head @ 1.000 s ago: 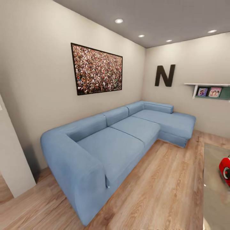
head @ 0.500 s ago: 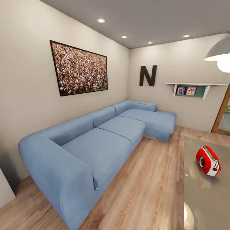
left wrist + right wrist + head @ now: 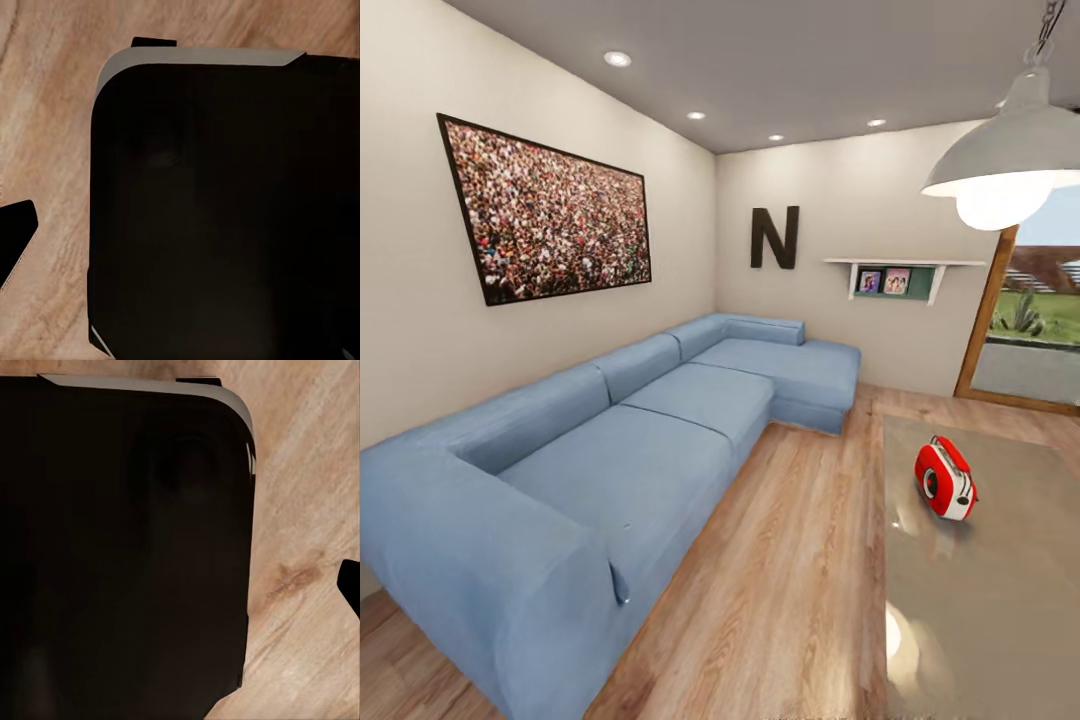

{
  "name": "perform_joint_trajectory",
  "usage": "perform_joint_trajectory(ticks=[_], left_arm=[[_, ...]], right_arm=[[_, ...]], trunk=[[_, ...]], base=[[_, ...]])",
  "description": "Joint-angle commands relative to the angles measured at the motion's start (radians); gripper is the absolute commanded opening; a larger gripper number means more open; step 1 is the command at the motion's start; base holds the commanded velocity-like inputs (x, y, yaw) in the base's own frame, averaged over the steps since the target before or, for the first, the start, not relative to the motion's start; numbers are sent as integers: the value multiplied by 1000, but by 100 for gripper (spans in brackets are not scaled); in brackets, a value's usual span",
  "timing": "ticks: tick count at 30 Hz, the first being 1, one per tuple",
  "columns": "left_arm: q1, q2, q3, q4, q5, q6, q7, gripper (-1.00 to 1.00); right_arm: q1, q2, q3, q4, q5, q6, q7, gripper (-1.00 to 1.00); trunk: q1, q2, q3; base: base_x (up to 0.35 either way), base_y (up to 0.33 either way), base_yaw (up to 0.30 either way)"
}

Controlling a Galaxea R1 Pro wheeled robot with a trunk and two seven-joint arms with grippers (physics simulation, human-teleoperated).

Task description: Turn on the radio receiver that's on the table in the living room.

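On the glossy grey-beige table at the right of the head view, the red radio receiver is sitting upright near the far end, its round dial facing toward the blue sectional sofa. A strip of light wood plank floor is lying between the sofa and the table. A grey dome lamp is hanging lit above the table. On the walls, a framed crowd picture, a dark letter N and a white shelf with small photos are showing, and a wood-framed glass door is standing beyond. In both wrist views a large dark rounded body of the robot is looming over the floor; whether either gripper is open or closed I cannot tell.
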Motion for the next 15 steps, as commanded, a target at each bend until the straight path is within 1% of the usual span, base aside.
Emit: perform_joint_trajectory(ticks=[1,7,11,15], left_arm=[[0,0,0,0,0,0,0,100],[0,0,0,0,0,0,0,100],[0,1,-1,0,0,1,0,100],[0,1,-1,0,0,1,0,100]], right_arm=[[0,0,0,0,0,0,0,100],[0,0,0,0,1,0,0,100],[0,0,0,0,1,0,0,100],[0,0,1,0,1,0,0,100]], trunk=[[0,0,0],[0,0,0],[0,0,0],[0,0,0]], base=[[0,0,-289],[0,0,-272],[129,67,-82],[262,124,-22]])
